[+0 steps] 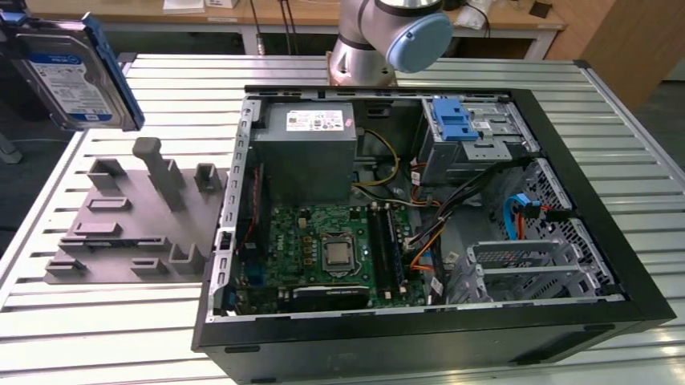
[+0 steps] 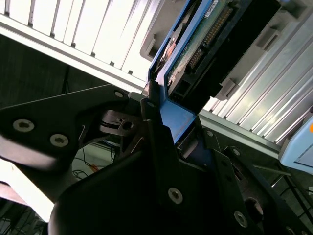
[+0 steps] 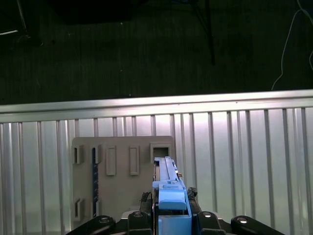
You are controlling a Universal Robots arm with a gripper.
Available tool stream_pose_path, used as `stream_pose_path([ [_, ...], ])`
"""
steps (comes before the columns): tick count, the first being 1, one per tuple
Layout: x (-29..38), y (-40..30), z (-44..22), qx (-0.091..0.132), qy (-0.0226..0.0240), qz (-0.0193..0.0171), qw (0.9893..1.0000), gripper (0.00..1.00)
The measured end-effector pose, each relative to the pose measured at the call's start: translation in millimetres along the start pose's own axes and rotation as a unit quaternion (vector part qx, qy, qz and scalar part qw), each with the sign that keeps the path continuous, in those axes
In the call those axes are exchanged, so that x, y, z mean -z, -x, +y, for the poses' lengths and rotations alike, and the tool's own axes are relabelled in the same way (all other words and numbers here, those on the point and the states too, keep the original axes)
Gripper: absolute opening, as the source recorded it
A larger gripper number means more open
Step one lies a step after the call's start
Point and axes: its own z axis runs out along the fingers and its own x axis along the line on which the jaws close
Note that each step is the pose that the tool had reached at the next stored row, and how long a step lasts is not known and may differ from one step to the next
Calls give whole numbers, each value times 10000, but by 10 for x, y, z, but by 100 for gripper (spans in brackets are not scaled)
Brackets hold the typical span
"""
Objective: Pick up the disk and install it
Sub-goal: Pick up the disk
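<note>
Black fingers clamped on a flat rectangular silver disk, held in the air.
In both wrist views the fingers pinch the disk's blue plastic carrier bracket from either side, and the disk runs edge-on beyond their tips. Below the fingers, a grey moulded holder with slots and posts lies on the ribbed aluminium tabletop. In the exterior view the disk hangs clear of that holder, its white-and-blue label showing. Farther off, past the holder, the open black computer case lies on its side, well apart.
</note>
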Motion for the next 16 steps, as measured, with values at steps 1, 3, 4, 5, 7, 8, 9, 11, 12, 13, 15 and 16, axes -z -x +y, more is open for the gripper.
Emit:
stream_pose_path([
  [1, 4, 0, 0, 0, 0, 0, 10000, 36],
  [3, 12, 0, 0, 0, 0, 0, 10000, 36],
  [4, 15, 0, 0, 0, 0, 0, 10000, 36],
  [5, 18, 0, 0, 0, 0, 0, 10000, 36],
  [7, 27, 0, 0, 0, 0, 0, 10000, 36],
  [8, 32, 1, 0, 0, 0, 0, 10000, 36],
  [9, 37, 1, 0, 0, 0, 0, 10000, 36],
  [11, 49, 1, 0, 0, 0, 0, 10000, 36],
  [12, 55, 1, 1, 0, 0, 0, 10000, 36],
  [13, 62, 1, 1, 0, 0, 0, 10000, 36],
  [15, 77, 2, 1, 0, 0, 0, 10000, 36],
  [16, 86, 2, 1, 0, 0, 0, 10000, 36],
])
